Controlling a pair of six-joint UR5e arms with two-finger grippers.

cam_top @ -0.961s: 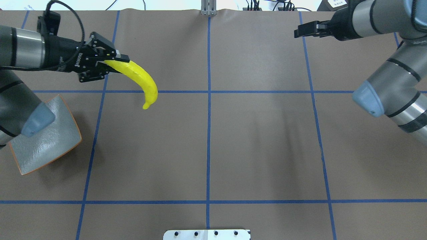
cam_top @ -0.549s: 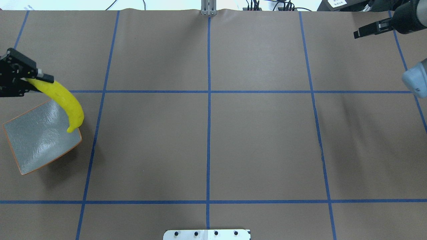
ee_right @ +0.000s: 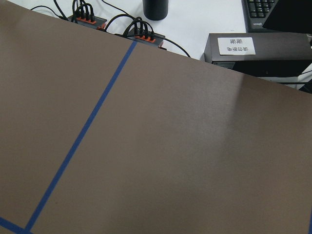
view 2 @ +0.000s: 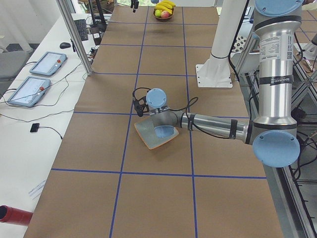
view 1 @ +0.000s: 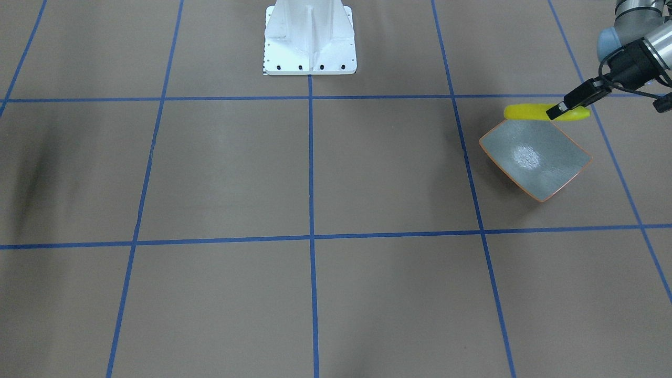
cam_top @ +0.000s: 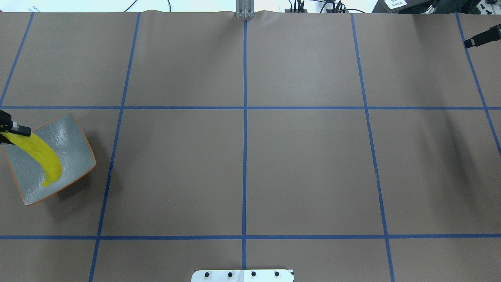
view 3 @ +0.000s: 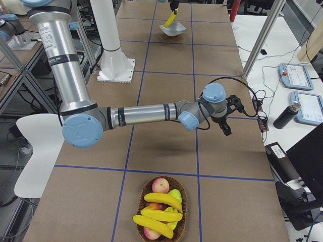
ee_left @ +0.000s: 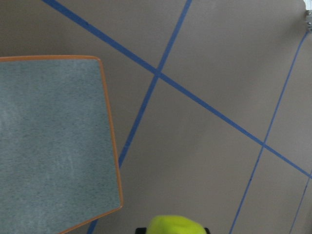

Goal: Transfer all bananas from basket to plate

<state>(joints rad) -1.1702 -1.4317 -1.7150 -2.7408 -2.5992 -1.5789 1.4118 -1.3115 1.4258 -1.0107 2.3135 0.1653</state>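
One yellow banana (cam_top: 45,156) hangs by its stem end from my left gripper (cam_top: 13,131), which is shut on it at the table's far left. The fruit slants down over the grey-green, orange-rimmed plate (cam_top: 74,145); whether its tip touches the plate I cannot tell. From the front, the banana (view 1: 525,112) sits just behind the plate (view 1: 535,157). More bananas (view 3: 161,201) lie in the wicker basket (view 3: 184,204) at the table's right end. My right gripper (cam_top: 466,42) shows only as a dark tip at the top right edge; its state is unclear.
The basket also holds a red apple (view 3: 160,185) and a green one (view 3: 175,195). Blue tape lines cross the brown table cover. A white mounting base (view 1: 310,39) stands at the robot's side of the table. Tablets and cables lie on side benches.
My left gripper has carried the banana left and toward the robot, from mid-table to over the plate. The right arm has drawn back toward the right edge.
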